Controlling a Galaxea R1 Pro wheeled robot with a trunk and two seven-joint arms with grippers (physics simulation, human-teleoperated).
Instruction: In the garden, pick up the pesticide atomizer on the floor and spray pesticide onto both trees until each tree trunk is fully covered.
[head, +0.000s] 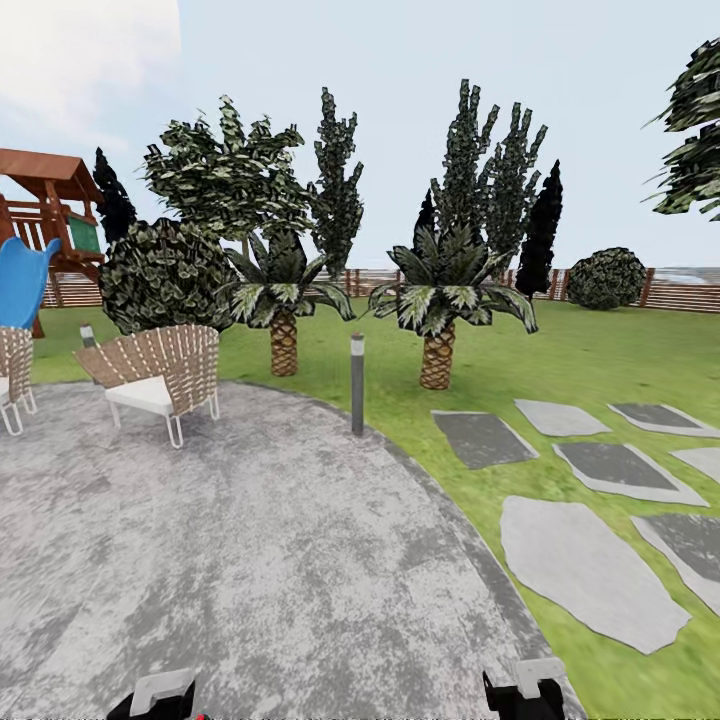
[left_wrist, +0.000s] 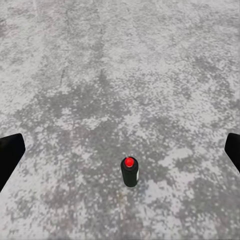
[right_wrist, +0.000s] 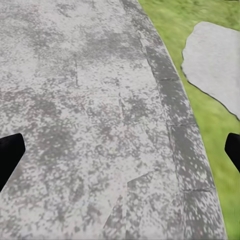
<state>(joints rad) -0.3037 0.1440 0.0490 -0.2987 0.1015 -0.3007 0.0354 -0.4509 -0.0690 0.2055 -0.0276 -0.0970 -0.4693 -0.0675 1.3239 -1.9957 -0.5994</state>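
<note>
Two grippers hung spread and empty above a round grey paved patio (head: 250, 540), the landmark used for all places here. At the patio's far left edge stood a wicker chair (head: 160, 375), with a wooden play structure (head: 50, 215) and its blue slide (head: 22, 280) beyond it on the lawn. The left gripper (left_wrist: 120, 152) showed its two dark fingertips (left_wrist: 10, 157) wide apart, nothing between them. Below it, upright on the patio paving, stood the pesticide atomizer (left_wrist: 129, 172), a small dark bottle with a red cap, untouched. A short grey post (head: 357, 385) marked the patio's far rim, and two short palms (head: 435, 300) grew on the grass (head: 590, 370) just past it. The right gripper (right_wrist: 120, 152) was likewise parted and held nothing, hanging over the patio's right rim, where paving met grass and a pale stepping stone (right_wrist: 215, 65). A slatted fence (head: 680, 292) closed the garden well beyond the patio.

The step in hand appeared to be the approach to the pick-up. The next move would call for lowering the left gripper, centring the bottle between the fingers, and closing on its body below the cap.

In the head view both grippers were cut off at the frame edge, and the bottle's nozzle direction could not be made out. Thick bare tan trunks could be identified among the trees (head: 470, 170) beyond the patio.
</note>
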